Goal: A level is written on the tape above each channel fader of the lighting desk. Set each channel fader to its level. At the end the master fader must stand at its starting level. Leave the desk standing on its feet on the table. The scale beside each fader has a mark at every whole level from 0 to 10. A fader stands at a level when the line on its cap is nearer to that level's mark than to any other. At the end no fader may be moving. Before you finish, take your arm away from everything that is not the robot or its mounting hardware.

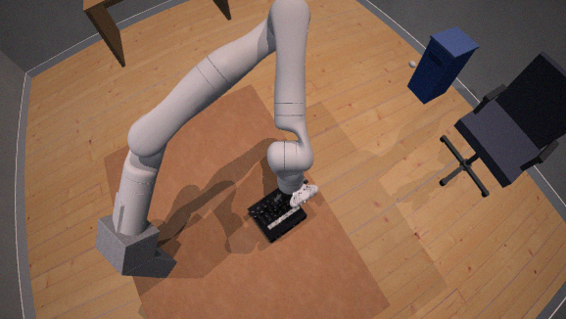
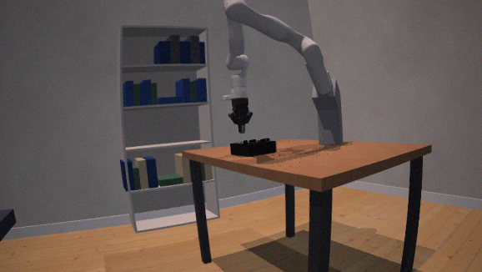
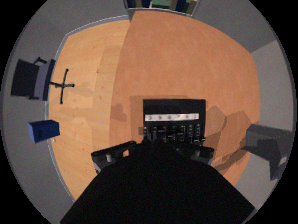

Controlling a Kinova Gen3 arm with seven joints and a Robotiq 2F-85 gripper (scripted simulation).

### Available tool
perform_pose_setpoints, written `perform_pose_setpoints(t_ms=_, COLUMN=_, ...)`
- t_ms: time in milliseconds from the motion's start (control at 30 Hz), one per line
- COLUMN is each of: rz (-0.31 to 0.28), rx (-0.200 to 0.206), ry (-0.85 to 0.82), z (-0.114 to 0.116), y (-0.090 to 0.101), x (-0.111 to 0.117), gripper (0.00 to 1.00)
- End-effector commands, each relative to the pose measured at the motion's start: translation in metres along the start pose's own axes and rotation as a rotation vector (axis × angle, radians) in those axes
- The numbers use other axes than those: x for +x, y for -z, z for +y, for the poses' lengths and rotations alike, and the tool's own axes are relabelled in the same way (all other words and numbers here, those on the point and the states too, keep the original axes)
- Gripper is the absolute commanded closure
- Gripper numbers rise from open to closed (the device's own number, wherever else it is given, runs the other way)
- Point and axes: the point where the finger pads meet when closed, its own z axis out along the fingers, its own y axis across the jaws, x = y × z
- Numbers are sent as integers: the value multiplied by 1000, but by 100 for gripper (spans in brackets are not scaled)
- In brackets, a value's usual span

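Note:
The black lighting desk [image 1: 277,215] stands flat on the brown table near its far edge; it also shows in the side view [image 2: 253,147] and the wrist view [image 3: 174,121]. A white tape strip [image 3: 172,116] runs across it above the row of faders, whose levels are too small to read. My gripper [image 2: 241,130] is shut and empty, pointing straight down, hanging a short way above the desk's left part. In the overhead view the wrist [image 1: 303,194] covers the desk's far corner.
A bookshelf [image 2: 167,125] stands behind the table. A blue bin [image 1: 441,64] and an office chair [image 1: 514,132] are on the floor to the right. The arm's base [image 1: 128,245] is at the table's left edge.

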Motion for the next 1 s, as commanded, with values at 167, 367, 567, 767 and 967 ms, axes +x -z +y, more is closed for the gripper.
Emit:
perform_pose_setpoints(t_ms=167, rz=3, rx=-4, ry=-10, z=42, y=-3, x=13, gripper=100)
perform_pose_setpoints(t_ms=367, rz=3, rx=-4, ry=-10, z=42, y=-3, x=13, gripper=100)
perform_pose_setpoints(t_ms=567, rz=3, rx=-4, ry=-10, z=42, y=-3, x=13, gripper=100)
perform_pose_setpoints(t_ms=767, rz=3, rx=-4, ry=-10, z=42, y=-3, x=13, gripper=100)
perform_pose_setpoints(t_ms=967, rz=3, rx=-4, ry=-10, z=42, y=-3, x=13, gripper=100)
